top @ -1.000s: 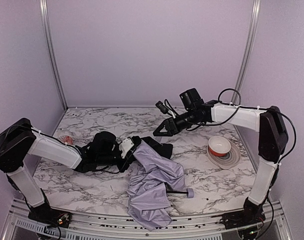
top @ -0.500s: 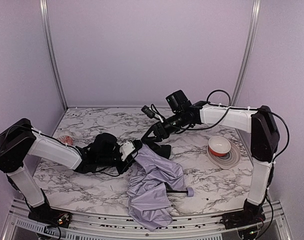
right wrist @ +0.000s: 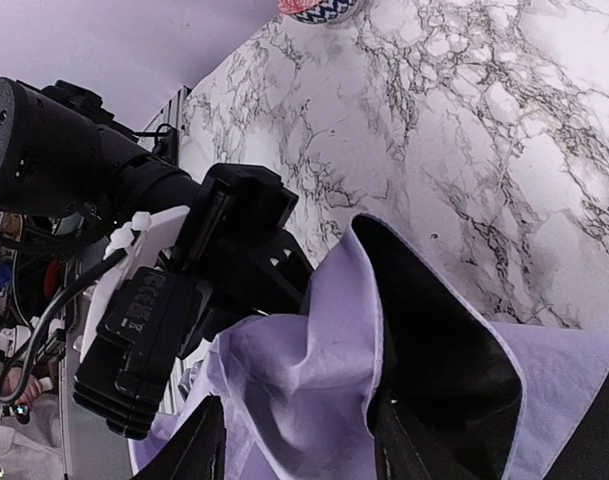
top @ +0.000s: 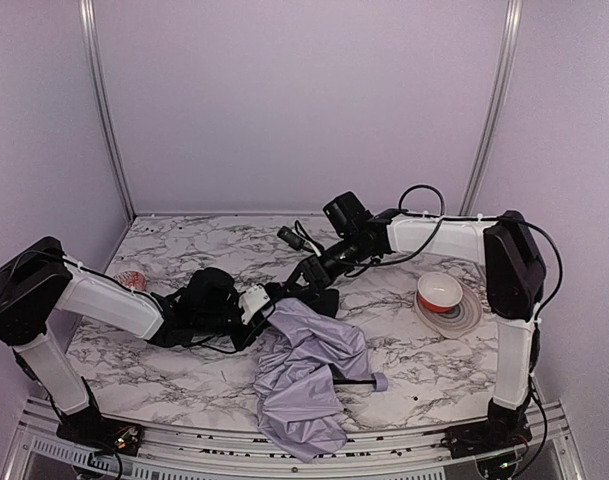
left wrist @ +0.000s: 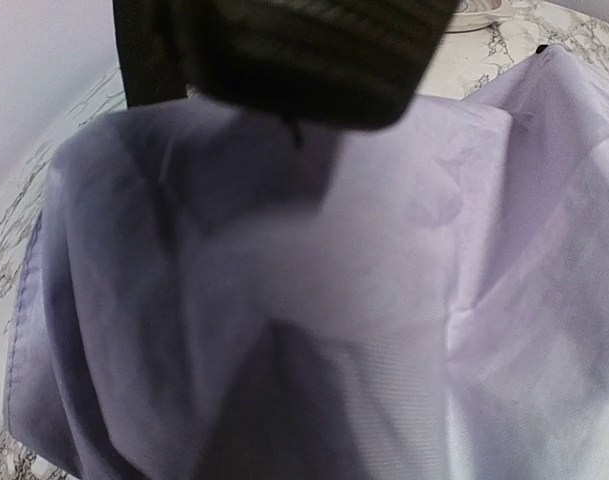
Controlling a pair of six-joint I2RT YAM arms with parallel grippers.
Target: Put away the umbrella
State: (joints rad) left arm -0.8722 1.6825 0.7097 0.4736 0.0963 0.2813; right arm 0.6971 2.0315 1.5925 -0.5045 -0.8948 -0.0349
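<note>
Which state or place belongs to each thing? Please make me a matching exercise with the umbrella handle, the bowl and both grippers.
1 umbrella handle
2 orange-and-white bowl
3 left gripper
4 right gripper

A on a plate at the right
B shut on umbrella fabric
C open over the fabric
D on the marble table, near the front edge

Pairs: 1-D, 2-A, 3-B, 4-C

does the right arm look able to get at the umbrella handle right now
Probably yes: the handle lies bare on the table beside the umbrella cloth, on that arm's side. The right gripper is open at the cloth's far edge, so it would need to pull back.
</note>
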